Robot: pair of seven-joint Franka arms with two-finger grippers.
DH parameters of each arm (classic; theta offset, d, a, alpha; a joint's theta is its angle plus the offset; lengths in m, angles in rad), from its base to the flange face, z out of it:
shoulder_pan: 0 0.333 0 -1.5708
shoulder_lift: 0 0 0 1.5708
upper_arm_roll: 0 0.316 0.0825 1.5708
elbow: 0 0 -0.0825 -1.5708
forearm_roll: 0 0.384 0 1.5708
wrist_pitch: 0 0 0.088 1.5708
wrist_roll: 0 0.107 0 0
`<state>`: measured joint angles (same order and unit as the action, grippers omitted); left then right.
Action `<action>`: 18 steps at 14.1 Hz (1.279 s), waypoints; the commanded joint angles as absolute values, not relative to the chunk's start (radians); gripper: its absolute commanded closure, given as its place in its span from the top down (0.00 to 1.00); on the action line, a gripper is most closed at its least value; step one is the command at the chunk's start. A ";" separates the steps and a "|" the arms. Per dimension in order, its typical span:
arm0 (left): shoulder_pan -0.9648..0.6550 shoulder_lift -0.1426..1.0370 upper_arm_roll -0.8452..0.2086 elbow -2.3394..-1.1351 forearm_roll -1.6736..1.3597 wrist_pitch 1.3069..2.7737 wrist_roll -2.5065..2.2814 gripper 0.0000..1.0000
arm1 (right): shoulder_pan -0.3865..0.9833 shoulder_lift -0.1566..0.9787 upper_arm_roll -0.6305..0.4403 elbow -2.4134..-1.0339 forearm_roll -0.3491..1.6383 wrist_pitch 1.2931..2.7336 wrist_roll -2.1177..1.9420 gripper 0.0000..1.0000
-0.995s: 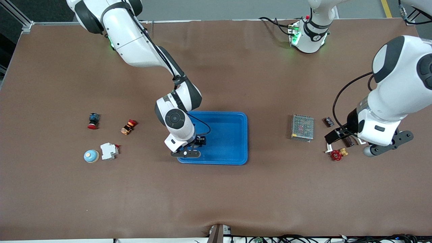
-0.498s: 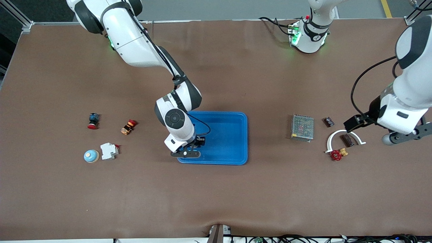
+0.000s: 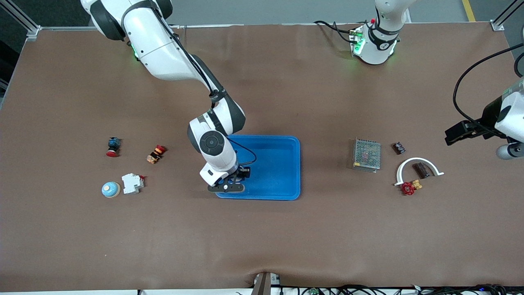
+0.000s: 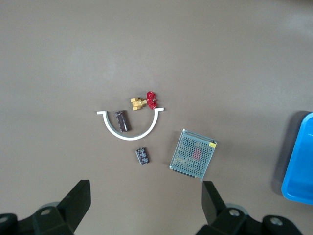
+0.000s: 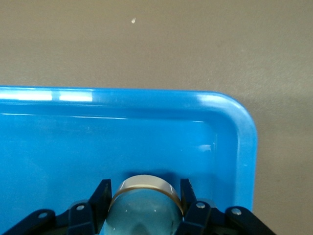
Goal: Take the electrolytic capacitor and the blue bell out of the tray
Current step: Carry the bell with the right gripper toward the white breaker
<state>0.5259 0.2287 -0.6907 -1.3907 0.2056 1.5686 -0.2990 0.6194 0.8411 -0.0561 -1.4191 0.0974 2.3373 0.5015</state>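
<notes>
Over the blue tray [image 3: 282, 172], at its corner nearest the front camera and toward the right arm's end, the right gripper [image 3: 233, 179] has its fingers [image 5: 103, 192] clamped on the bell [image 5: 145, 208] — a rounded, pale dome with a metal rim, seen in the right wrist view between the two black pads. Whether the bell touches the tray floor cannot be told.

The capacitor [image 3: 420, 169], a dark brown cylinder, lies on its side on the table toward the left arm's end, inside the curve of a white arc-shaped part [image 3: 409, 163]. Touching one end of that arc is a red-handled brass valve [image 3: 409, 187]. A small black component [image 3: 398, 147] sits just beside the arc, farther from the front camera, and a metal mesh-covered power supply [image 3: 367, 154] lies between this cluster and the tray.

The left gripper [image 4: 146, 203] hangs high above the table (toward the left arm's end), fingers spread wide and holding nothing — the wrist view looks straight down on the capacitor cluster.

Toward the right arm's end lie a second bell with a blue dome [image 3: 111, 189], a white circuit breaker [image 3: 132, 183] just beside it, an orange-and-red push button [image 3: 156, 153] and a blue-and-red push button [image 3: 113, 146].
</notes>
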 commanded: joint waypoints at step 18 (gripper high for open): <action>0.087 -0.090 -0.107 -1.542 -0.017 1.471 -0.017 1.00 | 0.238 0.614 -0.061 -1.423 0.091 1.976 -0.701 0.46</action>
